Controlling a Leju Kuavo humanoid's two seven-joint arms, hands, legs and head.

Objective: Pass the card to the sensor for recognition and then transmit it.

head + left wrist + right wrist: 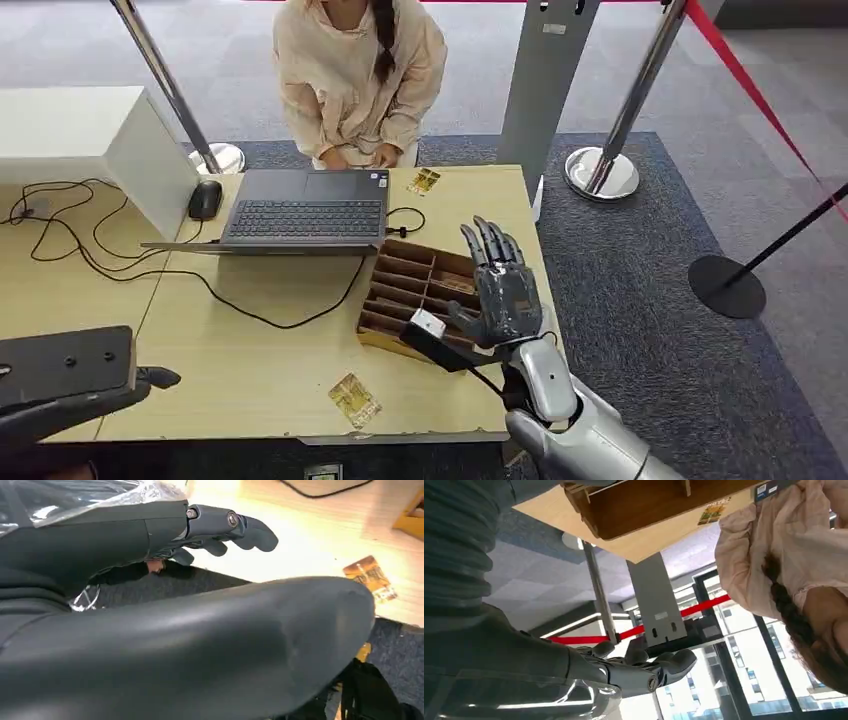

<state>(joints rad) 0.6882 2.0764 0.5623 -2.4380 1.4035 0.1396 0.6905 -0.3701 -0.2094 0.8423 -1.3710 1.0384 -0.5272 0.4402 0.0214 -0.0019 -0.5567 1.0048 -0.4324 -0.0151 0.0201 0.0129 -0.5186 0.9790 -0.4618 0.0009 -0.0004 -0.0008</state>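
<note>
Head view: a brown divider box (415,290) sits right of centre on the wooden table (250,370), its slots holding what look like cards on edge, too small to make out. The right hand (497,285) is raised over the box's right side, fingers spread upward, holding nothing. A card (355,399) lies flat near the table's lower edge, well apart from both hands; bare tabletop lies between it and the left hand (150,378) at lower left. A second card (424,181) lies at the far edge beside the laptop (300,208), in front of a person (358,70).

Left wrist view: the left hand's fingers (250,530) are extended and empty, the card (372,577) at right on the table.

Right wrist view: fingers (664,665) loosely apart, empty; the box (649,502) is at the top.
</note>
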